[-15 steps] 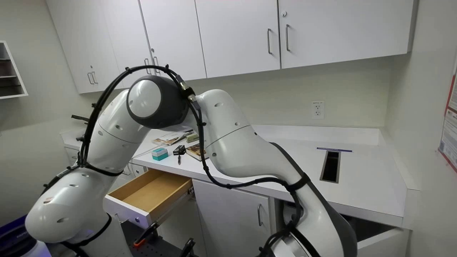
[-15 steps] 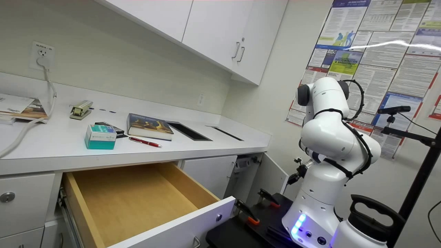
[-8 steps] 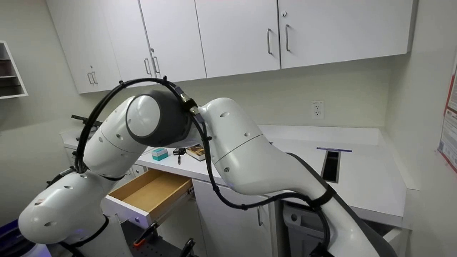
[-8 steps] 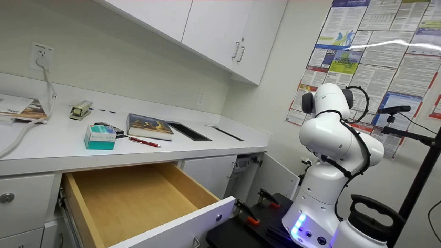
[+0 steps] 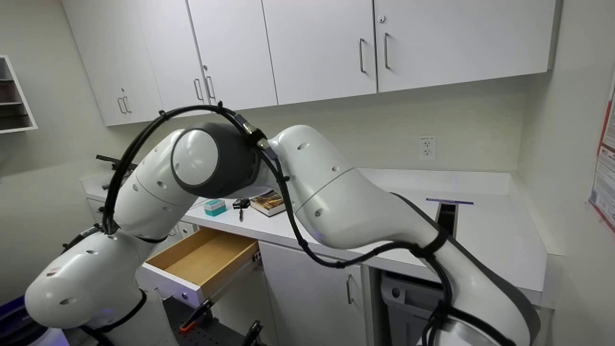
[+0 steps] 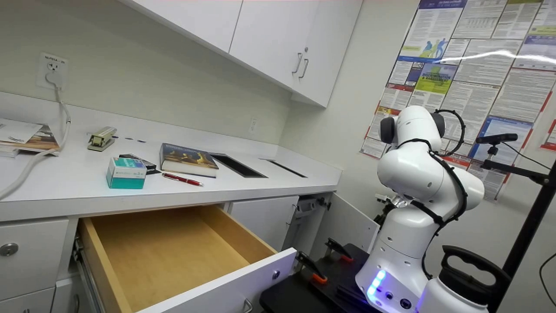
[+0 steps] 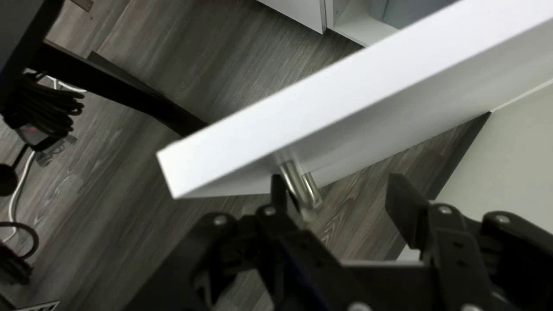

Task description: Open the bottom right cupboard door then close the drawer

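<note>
Arm [image 5: 314, 178] arched, end effector [image 7: 338, 188] spread apart

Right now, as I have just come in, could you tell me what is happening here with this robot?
A white robot arm has its black gripper open at the slim silver bar handle of the plain white bottom right cupboard door. Nothing is gripped; whether the gripper touches the handle, I cannot tell. The door stands open. The shallow, white-fronted pale wooden drawer is pulled out, not yet closed.
</note>
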Controlling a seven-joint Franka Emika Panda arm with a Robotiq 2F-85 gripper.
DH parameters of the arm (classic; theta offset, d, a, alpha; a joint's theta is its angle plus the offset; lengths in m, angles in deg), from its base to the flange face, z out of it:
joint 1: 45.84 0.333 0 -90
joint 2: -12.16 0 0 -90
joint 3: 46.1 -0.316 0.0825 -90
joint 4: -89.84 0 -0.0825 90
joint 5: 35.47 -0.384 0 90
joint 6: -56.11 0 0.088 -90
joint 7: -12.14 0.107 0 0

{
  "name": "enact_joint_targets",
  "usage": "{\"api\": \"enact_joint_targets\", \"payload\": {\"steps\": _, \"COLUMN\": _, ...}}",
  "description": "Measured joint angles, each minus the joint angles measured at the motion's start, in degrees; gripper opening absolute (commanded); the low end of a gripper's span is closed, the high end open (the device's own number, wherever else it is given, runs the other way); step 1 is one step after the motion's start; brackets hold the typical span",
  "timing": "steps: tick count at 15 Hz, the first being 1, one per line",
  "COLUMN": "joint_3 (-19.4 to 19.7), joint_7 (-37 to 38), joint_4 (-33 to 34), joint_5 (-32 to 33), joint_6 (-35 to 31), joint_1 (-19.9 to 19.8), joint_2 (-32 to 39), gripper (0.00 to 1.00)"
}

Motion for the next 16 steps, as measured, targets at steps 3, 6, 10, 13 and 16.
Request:
{"api": "enact_joint_targets", "payload": {"steps": 3, "joint_3": 0.03, "joint_7": 3.31, "joint_4": 1.42, "joint_5": 6.03, "joint_6": 4.8, "joint_1": 0.6, "joint_2": -5.42, "gripper": 1.0}}
{"api": "enact_joint_targets", "payload": {"steps": 6, "joint_3": -0.12, "joint_7": 6.75, "joint_4": 2.78, "joint_5": 11.03, "joint_6": 9.75, "joint_1": 0.95, "joint_2": -11.13, "gripper": 1.0}}
{"api": "enact_joint_targets", "payload": {"steps": 10, "joint_3": -1.59, "joint_7": 8.68, "joint_4": 2.19, "joint_5": 15.69, "joint_6": 12.89, "joint_1": 1.53, "joint_2": -17.16, "gripper": 1.0}}
{"api": "enact_joint_targets", "payload": {"steps": 13, "joint_3": -2.84, "joint_7": 8.25, "joint_4": -3.25, "joint_5": 19.27, "joint_6": 9.91, "joint_1": 4.3, "joint_2": -22.1, "gripper": 1.0}}
{"api": "enact_joint_targets", "payload": {"steps": 16, "joint_3": -3.55, "joint_7": 5.72, "joint_4": -12.25, "joint_5": 23.67, "joint_6": 1.62, "joint_1": 9.69, "joint_2": -27.69, "gripper": 1.0}}
